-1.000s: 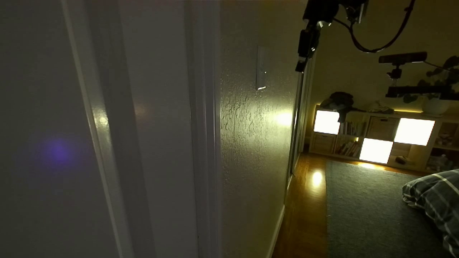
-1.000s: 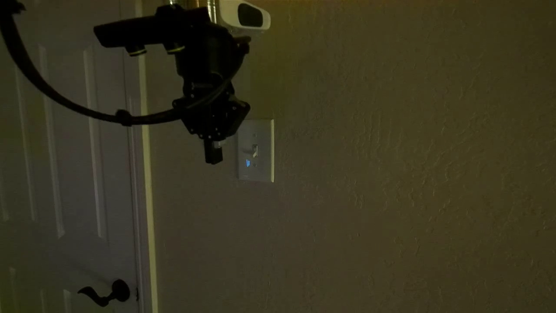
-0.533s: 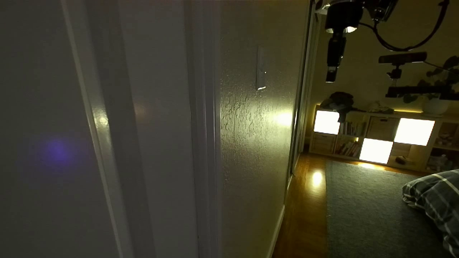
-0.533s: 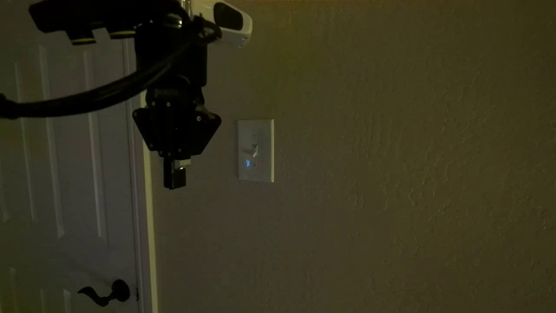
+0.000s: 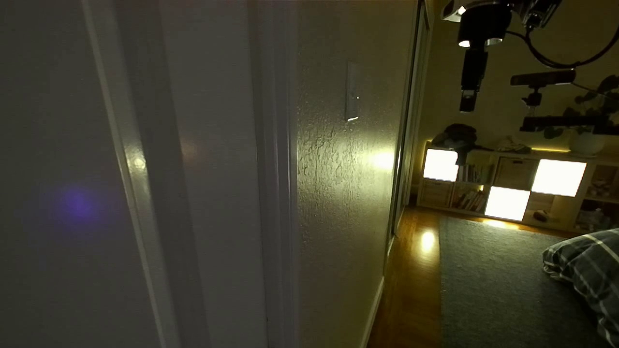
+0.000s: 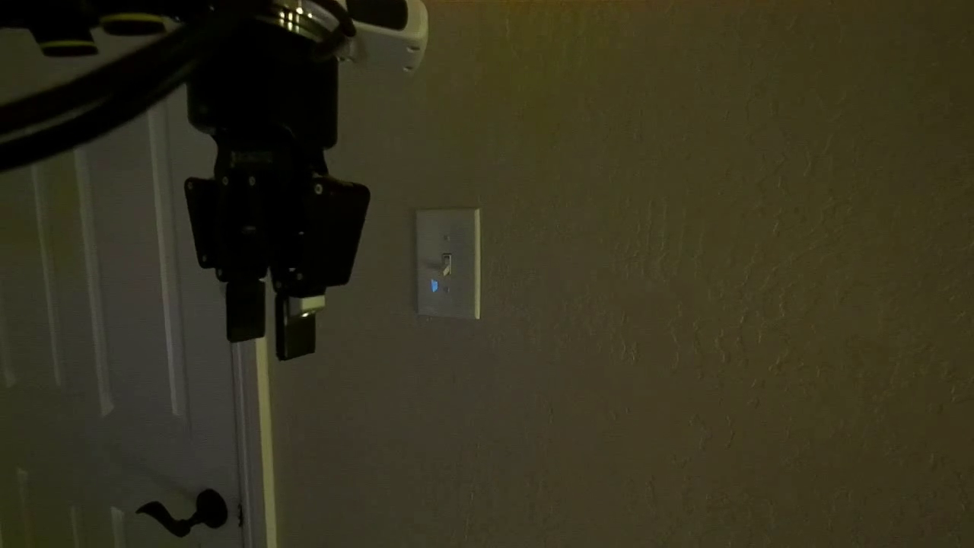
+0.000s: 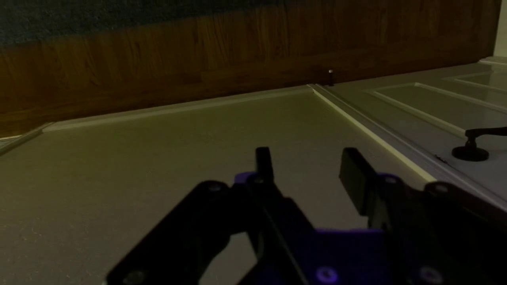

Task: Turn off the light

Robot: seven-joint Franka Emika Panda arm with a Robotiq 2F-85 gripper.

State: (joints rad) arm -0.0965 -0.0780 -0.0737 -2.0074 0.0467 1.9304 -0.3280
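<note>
The pincer (image 6: 270,335) hung empty, its fingers (image 6: 295,335) parted by a visible gap. The fingers pointed downward along the wall surface (image 6: 685,342), an attitude judged suitable for a downward stroke on a toggle. In an exterior view the pincer (image 5: 468,104) stood well clear of that surface; this clearance presumably served withdrawal, the switching step being judged complete. The switch plate (image 6: 463,270) was mounted upright near the surface's door-side edge, marked by the door trim (image 6: 265,426), and well above the bottom edge, where the baseboard (image 7: 178,107) ran. Its toggle lever (image 6: 447,265) appeared to angle down, probably the off position; the lamp itself was out of view, so the light's setting could not be confirmed. Glowing cubbies (image 5: 507,203) across the room supplied illumination and were judged independent of the switch. Relative to the frame half a second earlier, the fingers had separated from what read as a single closed block, and the pincer stood farther from the surface. Switch plate, toggle lever and room brightness showed no visible change.
</note>
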